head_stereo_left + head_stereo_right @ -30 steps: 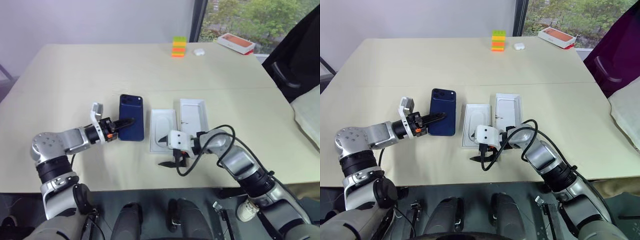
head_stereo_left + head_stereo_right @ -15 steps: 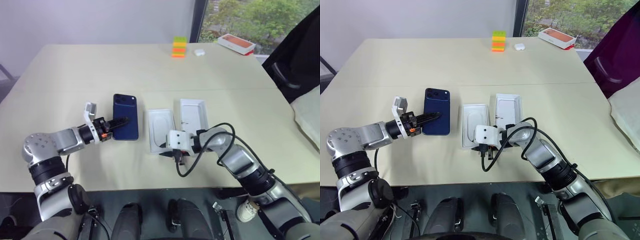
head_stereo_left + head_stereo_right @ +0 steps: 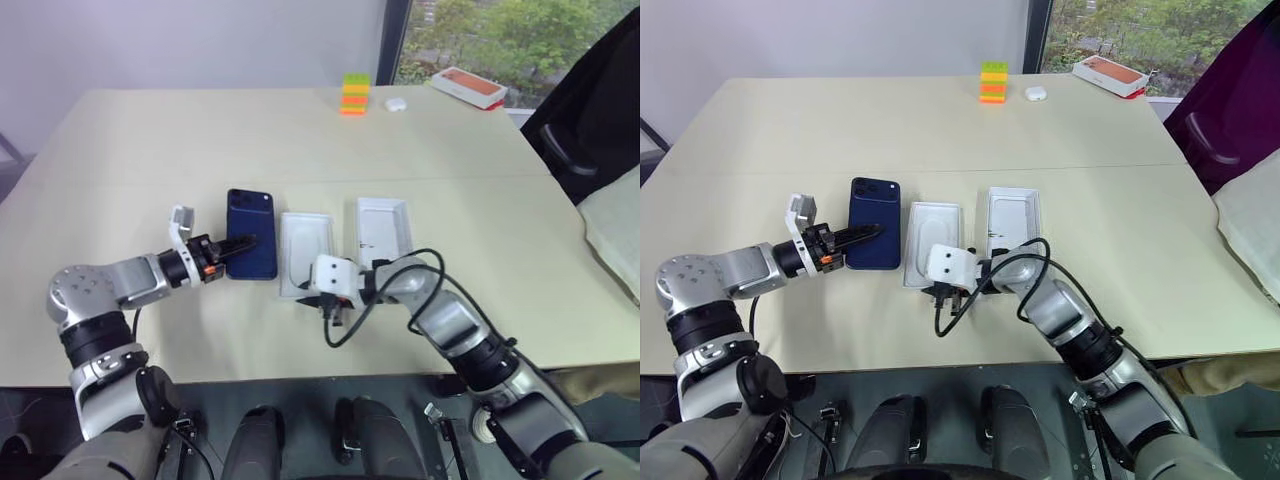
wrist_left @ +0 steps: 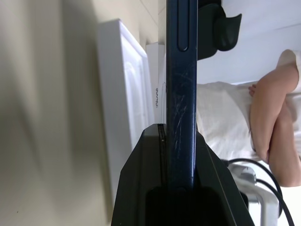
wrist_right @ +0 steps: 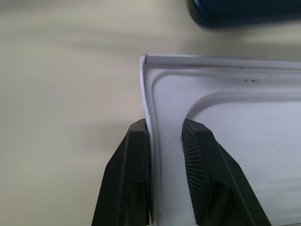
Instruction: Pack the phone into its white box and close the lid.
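Note:
The dark blue phone (image 3: 251, 233) is held back-up above the table, left of centre, and my left gripper (image 3: 238, 247) is shut on its left long edge; the left wrist view looks along the phone's (image 4: 181, 84) thin side between the fingers. Right beside it sits a shallow white insert (image 3: 305, 250) with an oval recess. My right gripper (image 3: 306, 291) is shut on that insert's near rim, one finger (image 5: 136, 141) outside the wall and one inside. Whether the white box lies under the insert I cannot tell. The lid (image 3: 383, 225) rests open side up to the right.
At the table's far side stand a stack of coloured blocks (image 3: 356, 94), a small white case (image 3: 398, 103) and an orange-and-white box (image 3: 470, 86). A dark chair (image 3: 590, 130) is at the right. A person's arm (image 4: 273, 122) shows beyond the table.
My right gripper has gone from open to shut on the insert's near rim and slid the insert left, up beside the phone. The left gripper keeps its hold on the phone.

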